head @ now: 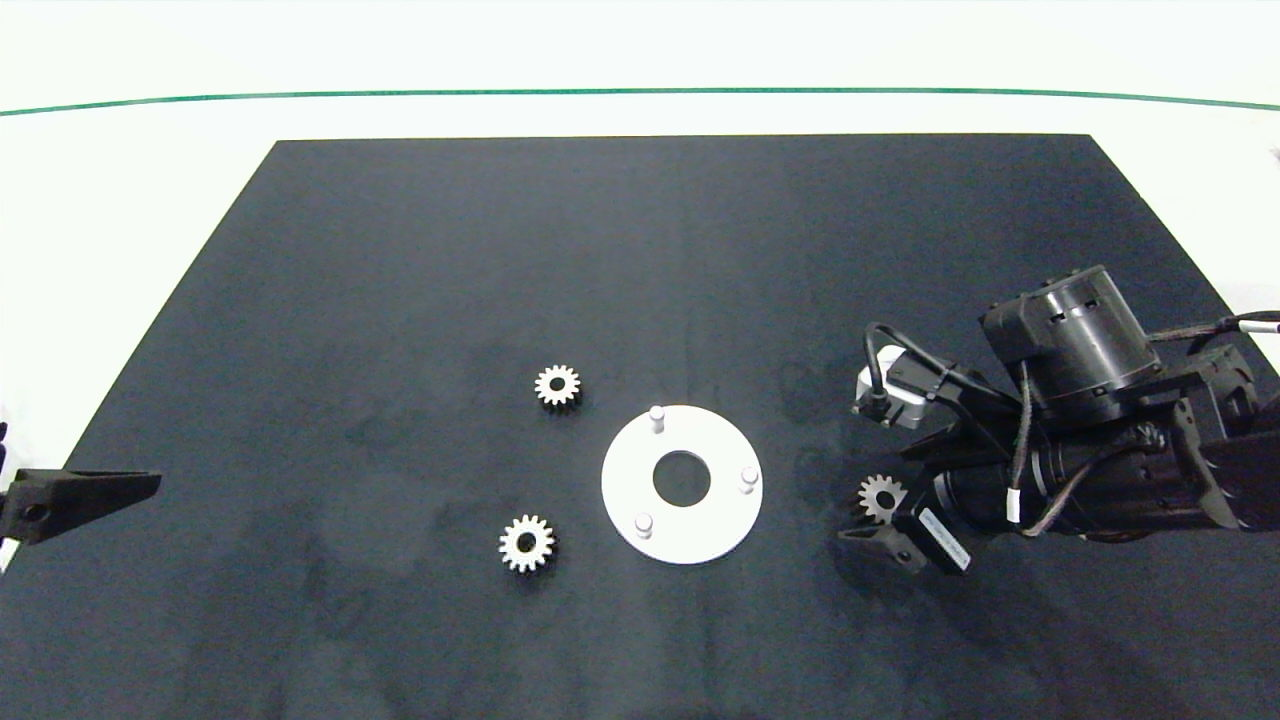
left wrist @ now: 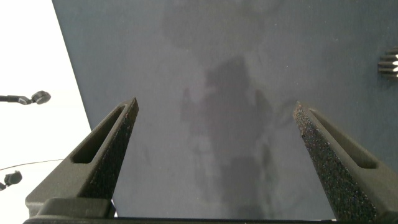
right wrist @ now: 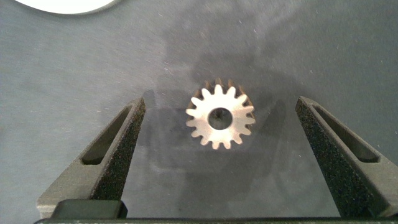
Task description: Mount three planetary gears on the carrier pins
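Observation:
A flat white disc (head: pixel 716 524) lies on the dark mat with three short white carrier pins (head: pixel 656 415) (head: pixel 748 478) (head: pixel 643 523) standing around its centre hole. Two planetary gears (head: pixel 557 385) (head: pixel 527 543) rest on the mat to the disc's left. A third gear (head: pixel 882 497) (right wrist: pixel 220 118) lies flat to the disc's right. My right gripper (head: pixel 866 512) (right wrist: pixel 219 103) is low over it, open, one finger on each side and neither touching it. My left gripper (head: pixel 140 485) (left wrist: pixel 214 106) hangs open at the mat's left edge, holding nothing.
The black mat (head: pixel 400 300) covers most of the white table (head: pixel 120 200); a green line (head: pixel 640 92) runs across the far side. The disc's edge (right wrist: pixel 68 5) shows in the right wrist view. One gear's teeth (left wrist: pixel 390 62) show in the left wrist view.

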